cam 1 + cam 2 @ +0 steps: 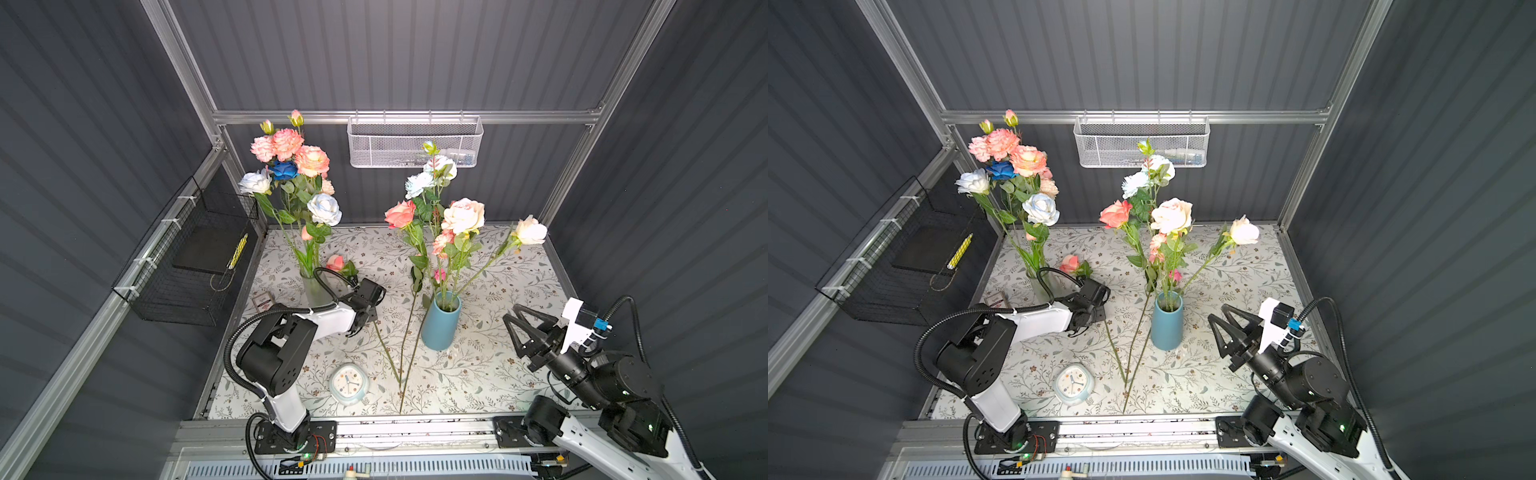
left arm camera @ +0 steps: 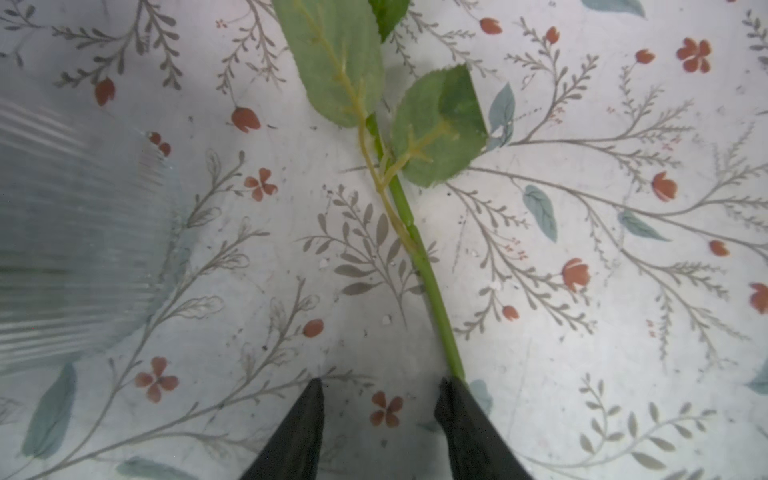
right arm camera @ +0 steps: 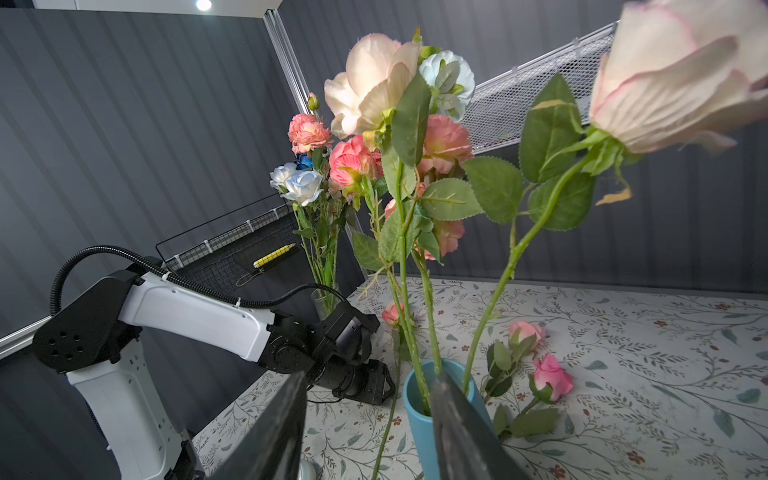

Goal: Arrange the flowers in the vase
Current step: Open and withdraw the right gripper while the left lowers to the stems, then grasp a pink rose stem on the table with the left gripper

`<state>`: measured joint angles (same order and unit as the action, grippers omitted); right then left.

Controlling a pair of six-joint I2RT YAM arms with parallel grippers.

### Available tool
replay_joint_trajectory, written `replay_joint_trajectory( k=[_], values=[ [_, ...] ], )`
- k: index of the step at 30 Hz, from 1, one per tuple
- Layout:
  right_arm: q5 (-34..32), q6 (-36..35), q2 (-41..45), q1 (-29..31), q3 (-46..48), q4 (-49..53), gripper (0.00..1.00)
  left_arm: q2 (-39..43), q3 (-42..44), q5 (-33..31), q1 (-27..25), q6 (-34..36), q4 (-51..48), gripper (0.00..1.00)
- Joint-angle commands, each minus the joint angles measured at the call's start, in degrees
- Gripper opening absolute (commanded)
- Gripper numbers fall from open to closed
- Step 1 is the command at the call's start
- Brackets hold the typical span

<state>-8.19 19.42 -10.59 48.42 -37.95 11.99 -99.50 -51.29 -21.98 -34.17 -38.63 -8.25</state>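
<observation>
Here, my left gripper (image 2: 382, 382) sits low, fingers (image 2: 465, 419) spread, one touching a flower stem (image 2: 419, 253) on the cloth (image 2: 582, 332) near the blue vase (image 1: 440, 328), ready to pinch; my right gripper (image 1: 510, 312) hangs spread, empty.

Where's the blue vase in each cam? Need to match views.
Top view: teal-blue ceramic vase, just right of picture centre.
Top view: vase near picture centre.
Left wrist: not in it.
Right wrist: vase beyond the right gripper, partly hidden by it.
Shared landmark: white mesh basket, high at the back; absent from left wrist.
</observation>
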Motion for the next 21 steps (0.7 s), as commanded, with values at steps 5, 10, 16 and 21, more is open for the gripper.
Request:
replay_joint_trajectory(
  k=[5,10,16,21],
  values=[
    [-0.79,-0.26,1.08,0.19,-0.78,0.17,0.51,6.18,-0.43,0.95,-2.49,-2.31,-2.06,0.48],
    [-0.58,-0.17,1.15,0.18,-0.72,-0.23,0.51,5.47,-2.00,-2.22,-2.09,-3.44,-3.00,0.51],
    [-0.47,0.14,2.01,0.18,-0.81,0.72,0.51,0.59,-4.08,-4.38,-1.07,-5.02,0.24,0.52],
    [-0.46,0.27,3.41,0.18,-1.22,1.74,0.51,-4.37,-6.87,-7.14,-0.98,-4.63,0.69,0.53]
  ],
)
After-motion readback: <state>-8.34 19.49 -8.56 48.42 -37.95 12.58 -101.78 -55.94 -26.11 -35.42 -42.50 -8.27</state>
